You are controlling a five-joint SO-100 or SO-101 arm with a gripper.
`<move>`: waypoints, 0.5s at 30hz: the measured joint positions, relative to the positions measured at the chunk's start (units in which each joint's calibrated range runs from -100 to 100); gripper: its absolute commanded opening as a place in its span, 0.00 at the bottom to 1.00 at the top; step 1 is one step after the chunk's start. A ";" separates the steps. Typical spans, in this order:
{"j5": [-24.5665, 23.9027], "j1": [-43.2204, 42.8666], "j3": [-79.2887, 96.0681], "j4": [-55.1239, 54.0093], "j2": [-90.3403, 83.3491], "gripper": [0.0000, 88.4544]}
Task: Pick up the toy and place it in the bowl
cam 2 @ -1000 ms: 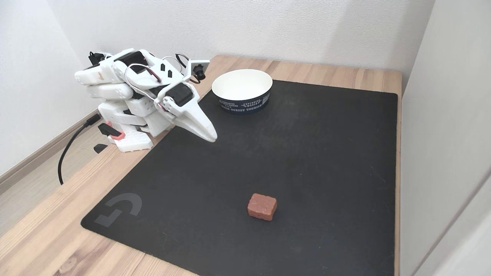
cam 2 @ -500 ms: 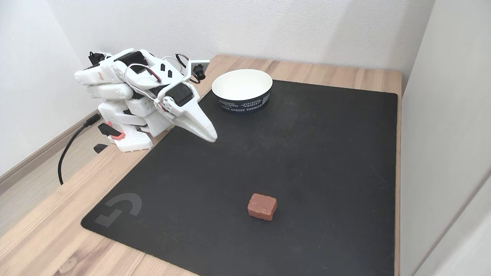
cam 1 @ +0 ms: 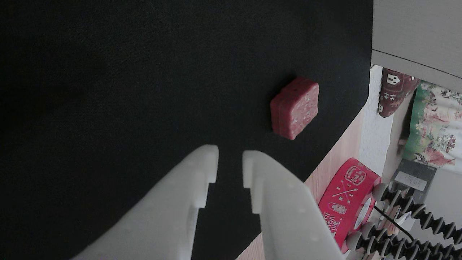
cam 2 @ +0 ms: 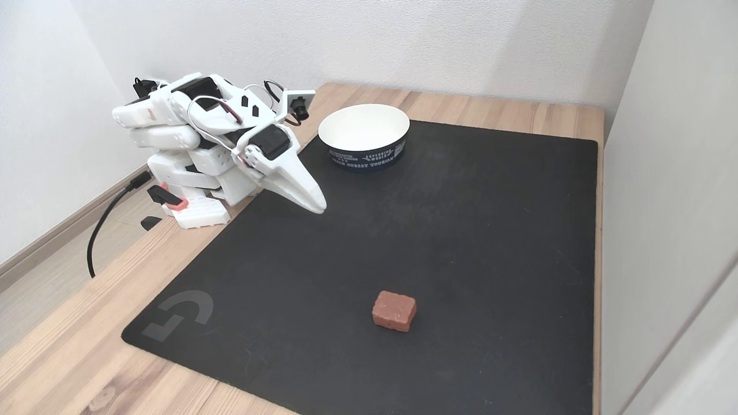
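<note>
One red toy [cam 2: 394,310] lies flat on the black mat [cam 2: 461,230], well apart from the bowl [cam 2: 364,137] at the mat's far edge. Near the arm's base, the gripper [cam 1: 230,162] hangs empty, fingers closed.

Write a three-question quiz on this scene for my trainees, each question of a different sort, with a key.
1. True or false: the claw grips the toy.
2. What does the bowl stand on? A the black mat; B bare wood; C the red tin.
3. Fill in: in the fixed view, the toy lies ____ the camera than the bowl.

Key
1. False: the claw is closed and apart from the toy.
2. A.
3. Nearer.
</note>
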 measured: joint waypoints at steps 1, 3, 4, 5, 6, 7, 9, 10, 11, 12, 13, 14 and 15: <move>0.00 0.00 0.00 0.00 0.00 0.03; 0.00 0.00 0.00 0.00 0.00 0.03; 0.00 0.00 0.00 0.00 0.00 0.03; 0.00 0.00 0.00 0.00 0.00 0.03; 0.00 0.00 0.00 0.00 0.00 0.03; 0.00 0.00 0.00 0.00 0.00 0.03; 0.00 0.00 0.00 0.00 0.00 0.03; 0.00 0.00 0.00 0.00 0.00 0.03; 0.00 0.08 0.00 0.00 0.00 0.03; 0.00 0.75 0.00 0.00 0.00 0.03; 0.00 1.91 0.00 0.00 0.00 0.03; 0.00 2.16 0.00 0.00 0.00 0.03; 0.00 2.25 0.00 0.00 0.00 0.03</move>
